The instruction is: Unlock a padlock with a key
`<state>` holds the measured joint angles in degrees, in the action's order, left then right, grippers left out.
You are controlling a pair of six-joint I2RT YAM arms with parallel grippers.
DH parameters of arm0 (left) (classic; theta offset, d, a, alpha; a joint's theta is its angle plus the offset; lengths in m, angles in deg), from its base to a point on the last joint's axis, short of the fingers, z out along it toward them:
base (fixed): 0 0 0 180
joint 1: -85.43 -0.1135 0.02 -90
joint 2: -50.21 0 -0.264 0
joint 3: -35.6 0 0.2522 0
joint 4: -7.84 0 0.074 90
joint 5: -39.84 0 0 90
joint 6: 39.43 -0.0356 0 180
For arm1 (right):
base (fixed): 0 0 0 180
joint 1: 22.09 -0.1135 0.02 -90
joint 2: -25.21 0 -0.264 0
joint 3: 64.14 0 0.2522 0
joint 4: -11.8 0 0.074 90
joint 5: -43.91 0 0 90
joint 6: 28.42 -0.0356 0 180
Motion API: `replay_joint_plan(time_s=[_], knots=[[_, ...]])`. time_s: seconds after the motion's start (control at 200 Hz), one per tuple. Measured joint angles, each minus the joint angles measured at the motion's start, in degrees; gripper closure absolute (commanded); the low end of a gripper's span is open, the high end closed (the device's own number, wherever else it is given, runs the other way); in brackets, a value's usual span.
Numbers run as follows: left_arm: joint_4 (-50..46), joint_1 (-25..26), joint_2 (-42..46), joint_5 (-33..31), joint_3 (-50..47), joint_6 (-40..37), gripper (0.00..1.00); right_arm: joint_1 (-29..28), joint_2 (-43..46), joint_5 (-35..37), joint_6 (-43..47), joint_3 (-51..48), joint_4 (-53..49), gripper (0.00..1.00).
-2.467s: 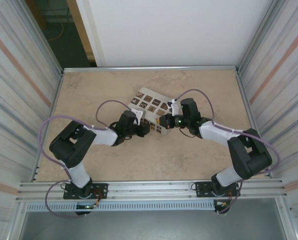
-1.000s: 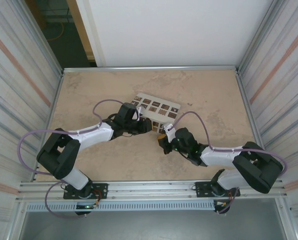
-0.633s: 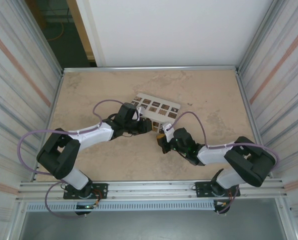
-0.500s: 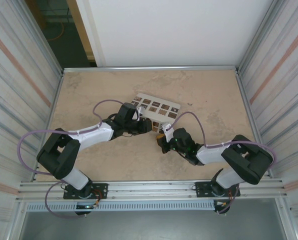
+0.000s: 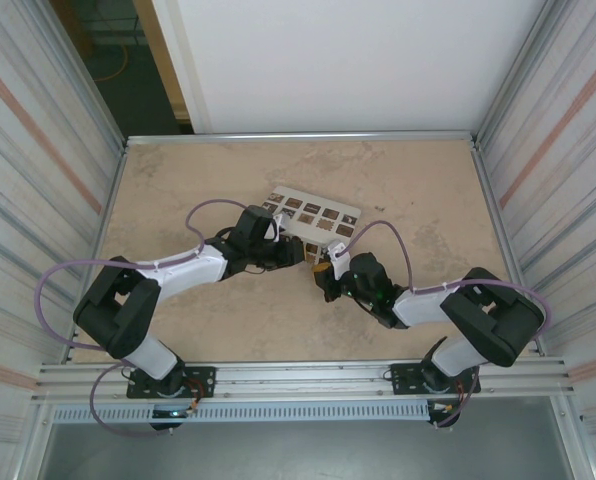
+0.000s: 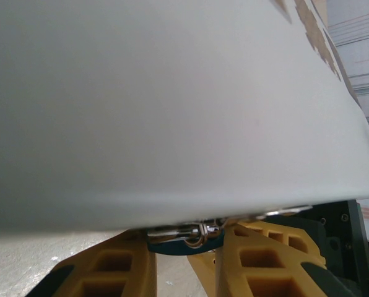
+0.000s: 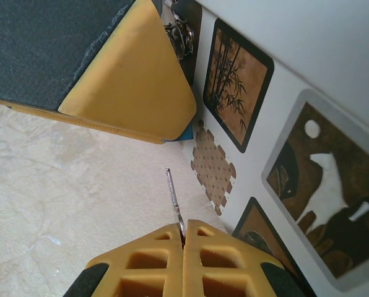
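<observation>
The left gripper sits at the near edge of the white box, which lies on the table with its dark patterned squares facing up. In the left wrist view its two yellow fingers stand a little apart with the padlock pinched between them. The lock's blue body touches both fingers, and its shiny metal part sits tight under the box's edge. The right gripper is just beside it, a little nearer the arm bases. Its yellow fingers are pressed fully together on the key, a thin metal sliver that sticks straight out from between the tips. The key's free end points at the underside of the left gripper's finger, where a small sliver of the blue lock shows. It stops just short of the lock, with a narrow strip of table visible between them. In the overhead view the two grippers are close together in front of the box, and the lock and key are too small to make out there.
</observation>
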<state>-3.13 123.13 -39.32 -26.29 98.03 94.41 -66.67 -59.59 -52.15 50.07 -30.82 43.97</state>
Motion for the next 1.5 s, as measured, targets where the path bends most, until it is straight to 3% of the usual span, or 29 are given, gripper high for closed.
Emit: replay_joint_plan(time_s=[1.498], knots=[[1.8, 0.0, 0.0, 0.1, 0.0, 1.1, 0.79, 1.9, -1.9, -2.5, -3.1, 1.1, 3.4, 1.00]])
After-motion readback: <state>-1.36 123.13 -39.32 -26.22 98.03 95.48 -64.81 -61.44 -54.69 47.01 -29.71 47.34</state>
